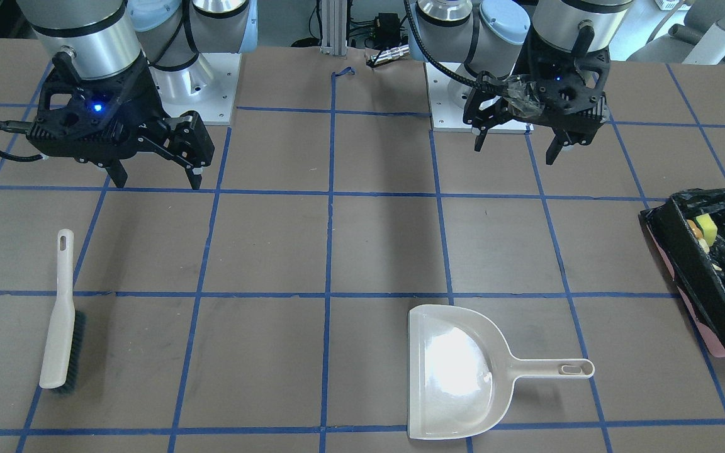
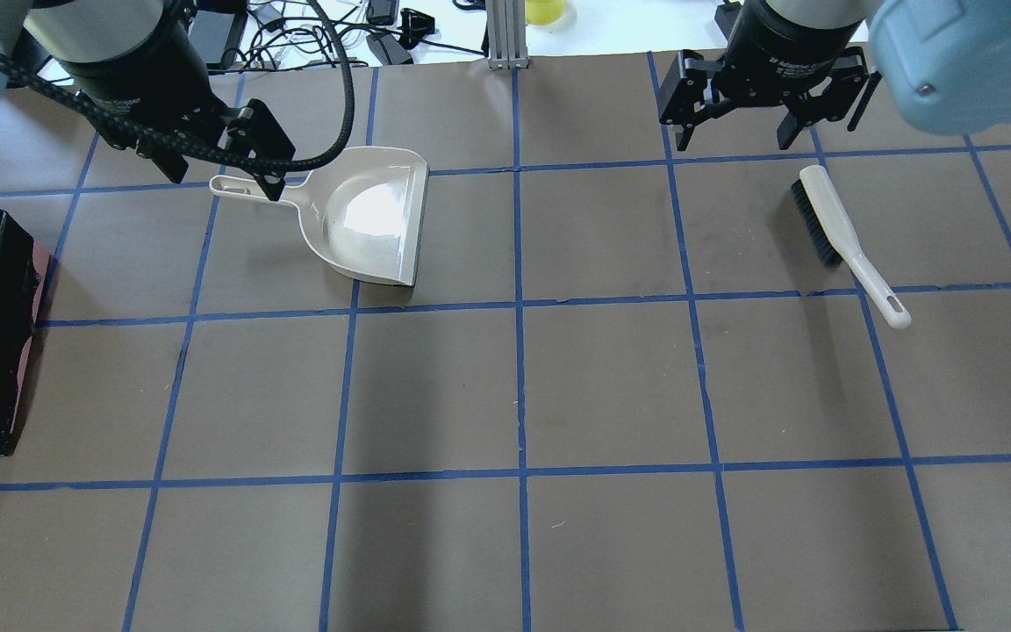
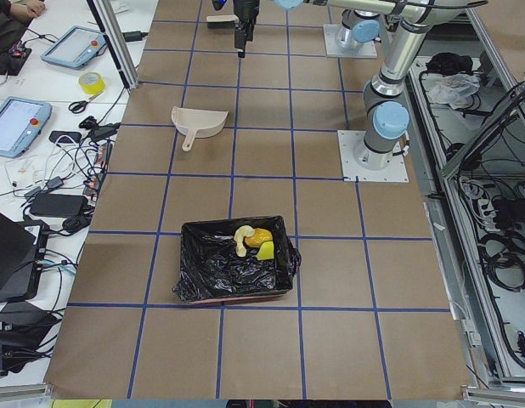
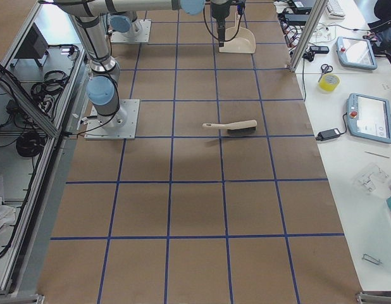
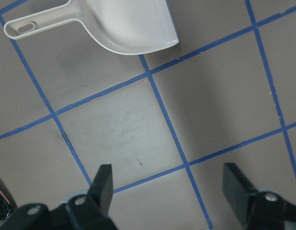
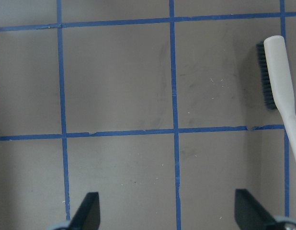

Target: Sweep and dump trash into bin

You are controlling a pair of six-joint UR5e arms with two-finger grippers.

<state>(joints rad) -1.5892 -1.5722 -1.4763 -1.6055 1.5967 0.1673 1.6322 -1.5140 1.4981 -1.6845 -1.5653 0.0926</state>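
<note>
- Pink rectangular bin lined with crinkly black plastic (image 3: 201, 265) sits well beyond the handle end of the flat beige plastic dustpan (image 1: 457, 371). The trash (image 3: 251, 241) (sponge, yellow lump, bread piece) lies inside, so dumping looks done.
- The dustpan lies empty on the table, apparently parked.
- White-handled, dark-bristled brush (image 1: 59, 330) lies flat, well off the dustpan's mouth side.
- Left gripper (image 5: 168, 176) hovers near the dustpan's handle, pointing down, fingers spread, empty.
- Right gripper (image 6: 167, 197) hangs well apart from the dustpan, likewise spread and empty.
</note>
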